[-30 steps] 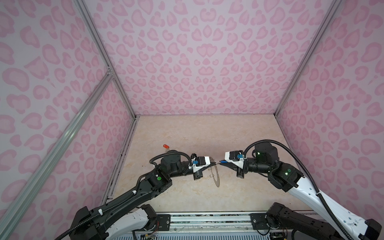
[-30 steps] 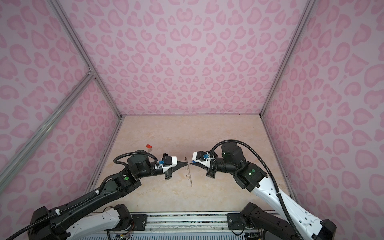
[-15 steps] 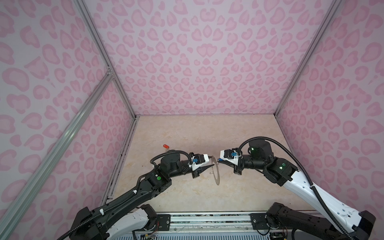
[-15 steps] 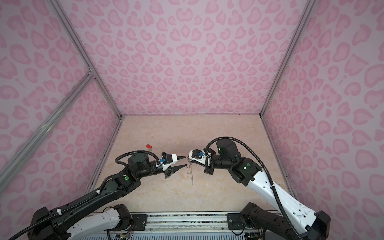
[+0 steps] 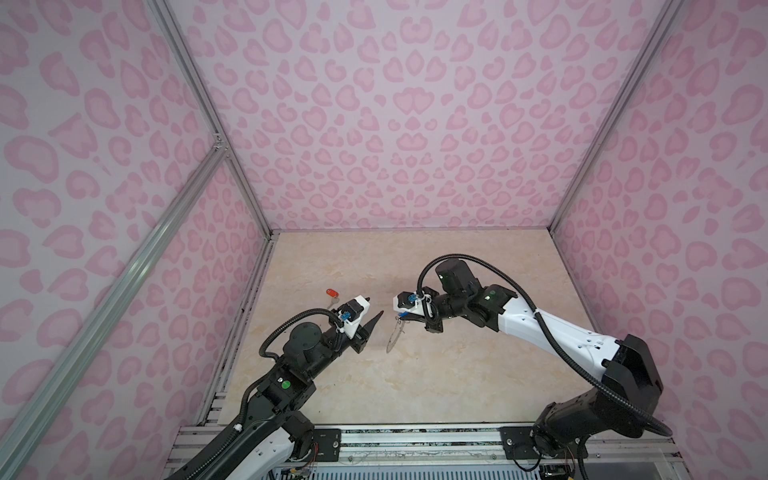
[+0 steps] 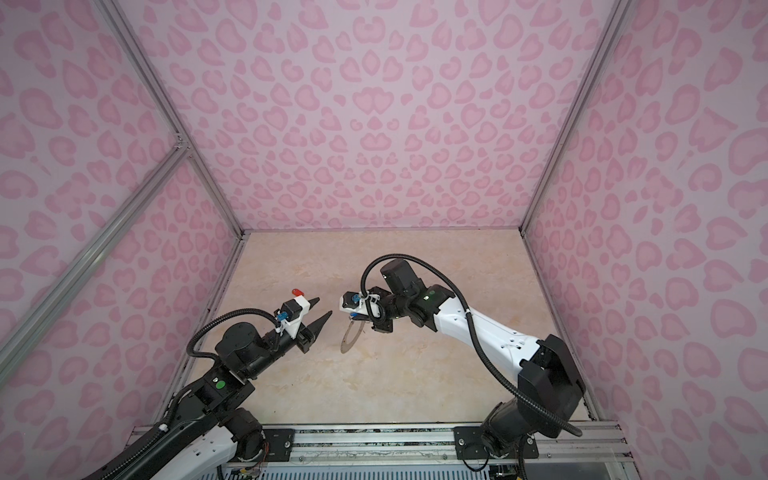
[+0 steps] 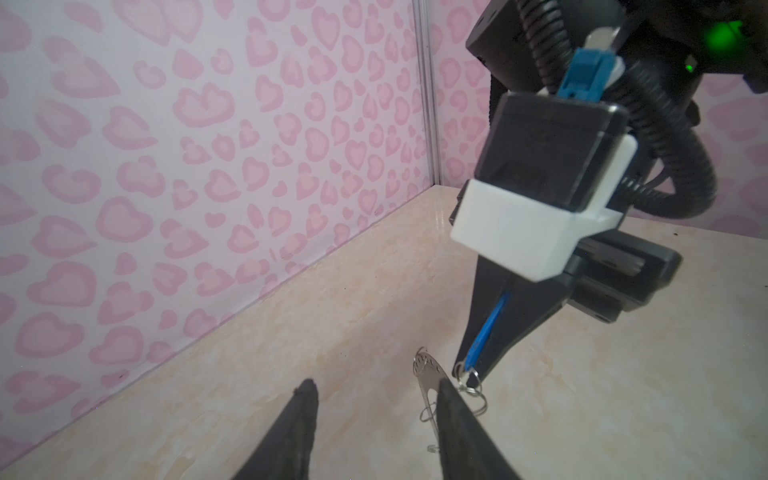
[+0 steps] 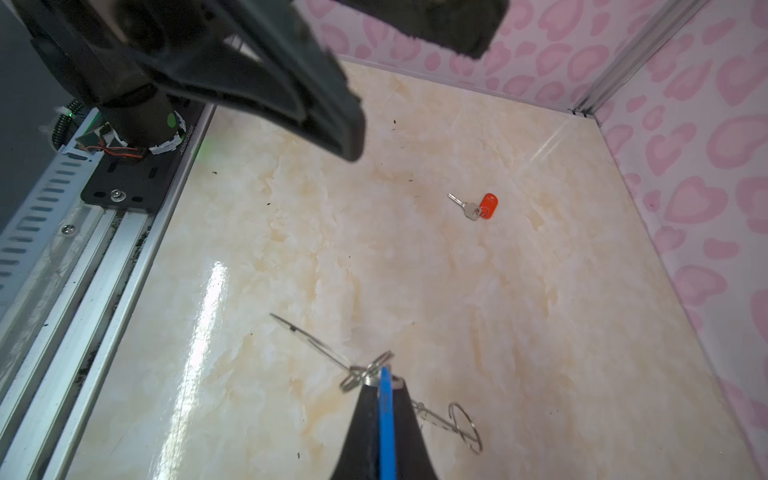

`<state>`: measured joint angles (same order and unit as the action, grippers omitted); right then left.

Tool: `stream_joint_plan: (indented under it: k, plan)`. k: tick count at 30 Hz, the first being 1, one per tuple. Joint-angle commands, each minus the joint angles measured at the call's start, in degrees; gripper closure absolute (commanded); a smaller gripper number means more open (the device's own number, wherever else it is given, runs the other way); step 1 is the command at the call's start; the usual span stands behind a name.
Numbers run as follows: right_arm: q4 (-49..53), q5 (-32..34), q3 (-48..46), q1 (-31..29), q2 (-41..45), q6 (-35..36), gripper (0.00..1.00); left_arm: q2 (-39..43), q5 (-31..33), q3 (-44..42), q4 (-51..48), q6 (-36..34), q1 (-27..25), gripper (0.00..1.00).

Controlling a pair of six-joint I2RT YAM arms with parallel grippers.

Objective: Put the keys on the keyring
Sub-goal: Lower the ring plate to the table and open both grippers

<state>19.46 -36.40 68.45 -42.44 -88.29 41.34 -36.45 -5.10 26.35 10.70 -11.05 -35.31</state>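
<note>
Your left gripper (image 6: 324,305): jaws apart, holding nothing | your right gripper (image 8: 384,386): pinched on the blue tag (image 8: 385,415), keyring (image 6: 351,334) hanging edge-on from its tip, lower rim perhaps touching the table (image 5: 415,374) | 1 red-tagged key (image 8: 478,206) lies flat on the table, near your left gripper.

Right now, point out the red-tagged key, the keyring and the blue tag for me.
red-tagged key (image 8: 488,205): right wrist view, on its red-orange tag.
keyring (image 7: 427,369): left wrist view, on the perforated rim.
blue tag (image 8: 385,411): right wrist view, on its thin edge between the shut jaws.
</note>
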Motion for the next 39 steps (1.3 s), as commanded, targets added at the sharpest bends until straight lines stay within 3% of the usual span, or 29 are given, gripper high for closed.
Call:
stream_joint_plan:
  k: [1,7,15,23,30,39]
  plan:
    - [-0.6,-0.6,-1.02,0.58,-2.79,3.24,1.0,0.43,6.62,-0.66,-3.49,2.58,0.07,0.53]
    - [2.38,2.5,-7.53,2.78,-3.32,10.06,1.0,-0.74,9.12,-1.61,-4.2,4.05,0.07,0.53]
    - [3.79,5.23,-16.12,8.09,-2.31,17.65,1.0,-5.64,7.3,-0.82,-3.66,3.69,0.07,0.53]
    - [0.27,9.07,-20.61,10.49,-3.98,17.91,1.0,-11.36,4.98,1.14,-3.25,2.1,0.07,0.53]
    - [5.24,17.65,-19.31,10.62,-5.7,20.04,0.82,-14.04,3.39,3.14,-3.81,1.47,0.07,0.53]
    - [7.15,24.25,-20.77,13.02,0.3,17.61,0.61,-12.05,4.04,2.79,-4.24,1.49,0.07,0.51]
